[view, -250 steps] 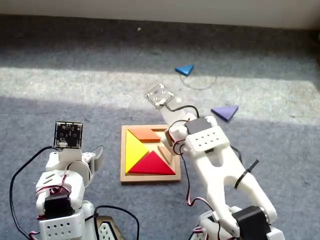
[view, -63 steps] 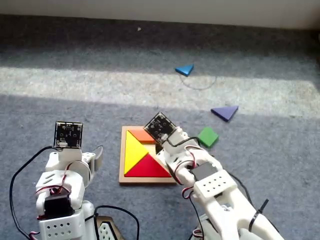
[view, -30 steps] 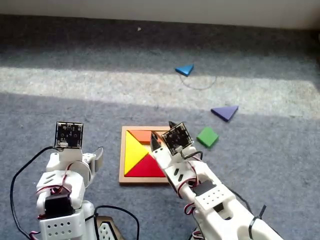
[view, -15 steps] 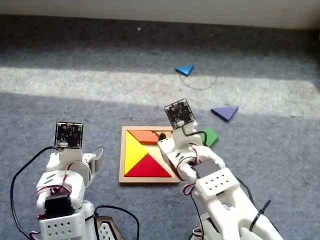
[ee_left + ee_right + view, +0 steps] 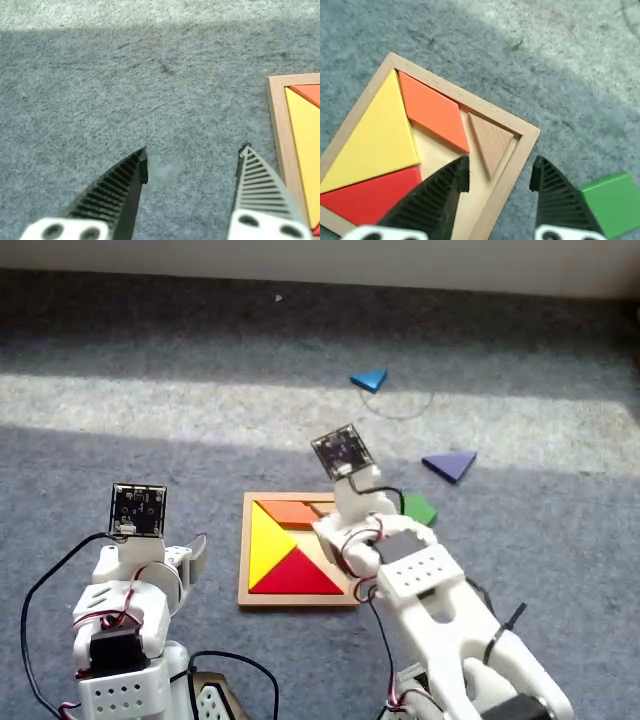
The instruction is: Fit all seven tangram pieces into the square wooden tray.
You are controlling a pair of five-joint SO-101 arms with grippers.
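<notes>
Overall: 4 pieces lie in the tray, 3 lie out on the carpet.
Tray: the square wooden tray (image 5: 245,552) (image 5: 530,133) lies flat on the grey carpet (image 5: 150,430), between the 2 arms.
In the tray: yellow triangle (image 5: 268,540) (image 5: 377,132) and red triangle (image 5: 295,575) meet edge to edge; orange parallelogram (image 5: 290,510) (image 5: 432,112) lies along the far rim; a small wood-coloured triangle (image 5: 491,141) sits in the corner beside it, with bare tray floor near it.
Outside: green square (image 5: 420,508) (image 5: 612,202) just beside the tray; purple triangle (image 5: 450,464) farther off; blue triangle (image 5: 370,379) well apart, in the sunlit strip.
Right gripper (image 5: 500,175): fingers spread, holding nothing, above the tray's corner by the wood-coloured triangle and green square.
Left gripper (image 5: 194,150): fingers spread, holding nothing, over carpet near the tray's rim.
</notes>
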